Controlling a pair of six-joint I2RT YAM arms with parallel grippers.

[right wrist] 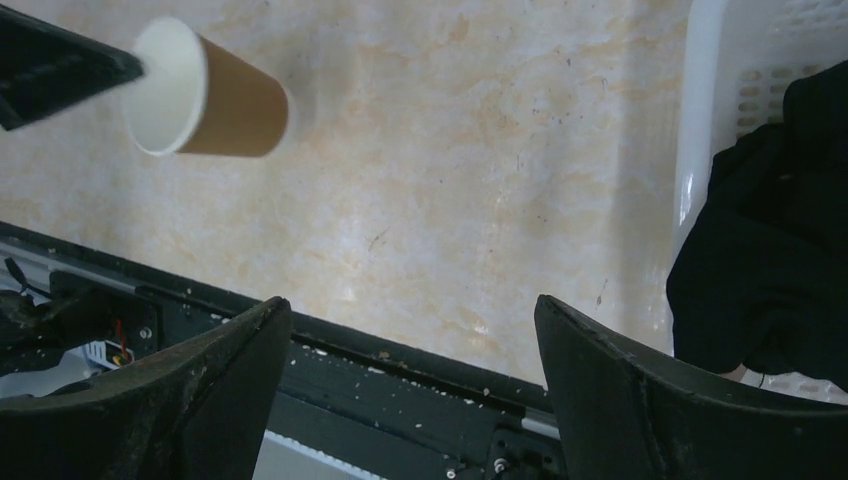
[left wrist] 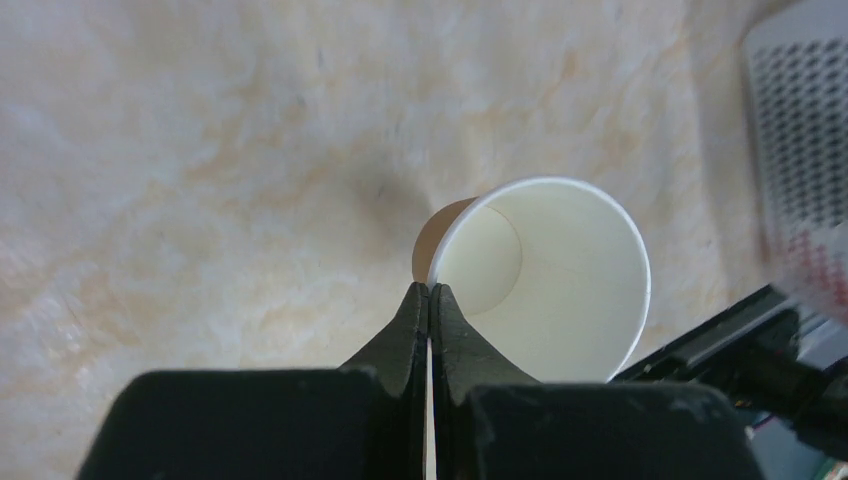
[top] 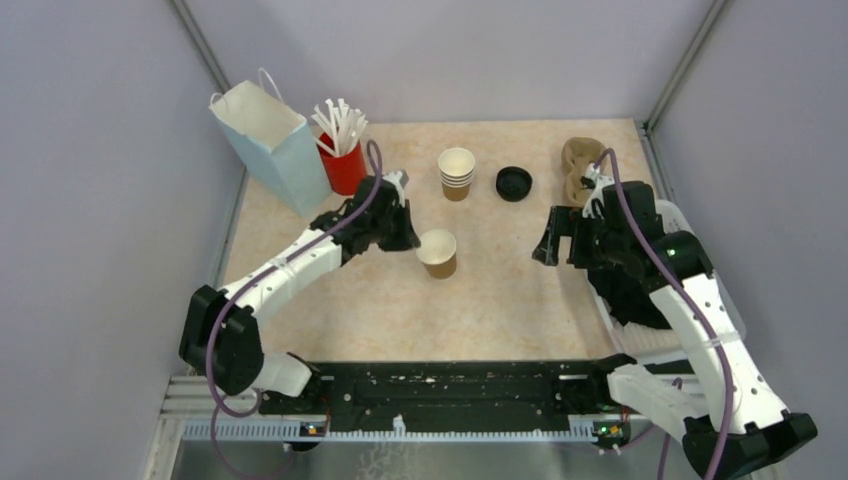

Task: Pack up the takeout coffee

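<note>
The left end effector (left wrist: 430,292) pinches the near rim of the paper cup (left wrist: 545,275), which hangs lidless above mid-tabletop (top: 500,300). The black lid (top: 514,183) lies flat behind the cup to its right. It is nearer the right end effector (top: 552,243), whose fingers are spread and empty.

A beige, marble-patterned bench (top: 500,300) fills the middle of the frame, closed in by plain lilac-grey walls (top: 90,150) at left, top and right. Grey metal posts (top: 686,62) slant along both upper corners. The light is soft and even.
</note>
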